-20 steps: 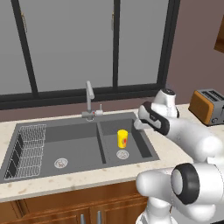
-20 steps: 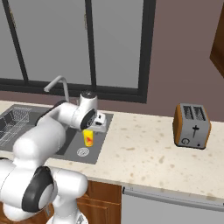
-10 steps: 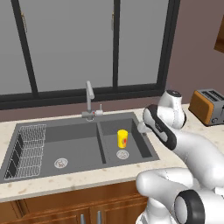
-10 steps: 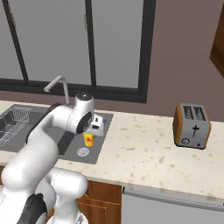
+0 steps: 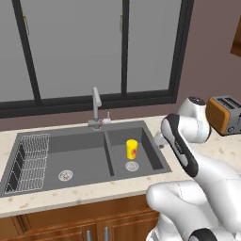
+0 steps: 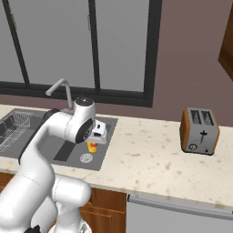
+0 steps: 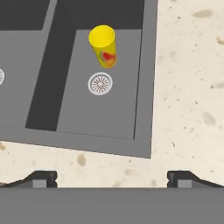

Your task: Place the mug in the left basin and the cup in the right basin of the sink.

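Observation:
The yellow cup (image 5: 132, 148) stands upright in the right basin (image 5: 147, 160) of the sink (image 5: 56, 139), just behind that basin's round drain (image 5: 132, 165). From the hand, the cup (image 7: 104, 46) shows a red mark and sits well ahead of my gripper (image 7: 113, 179). The gripper is open and holds nothing, hovering over the speckled counter beside the right basin (image 7: 113, 109). In the right base view the gripper (image 6: 97, 138) hangs above the sink's right rim, partly covering the cup (image 6: 92, 146). The left basin (image 5: 82, 157) holds a wire rack (image 5: 30, 160). The mug is out of view.
A slim silver faucet (image 5: 96, 107) rises behind the divider between the basins. A toaster (image 6: 199, 131) stands on the counter (image 6: 150, 154) far to the right. Dark-framed windows run along the back wall. Wooden cabinet fronts lie below the counter's front edge.
The arm's upper links have swung down and to the right, while the hand stays near the sink's right rim. The cup has not moved. The jaws stay open.

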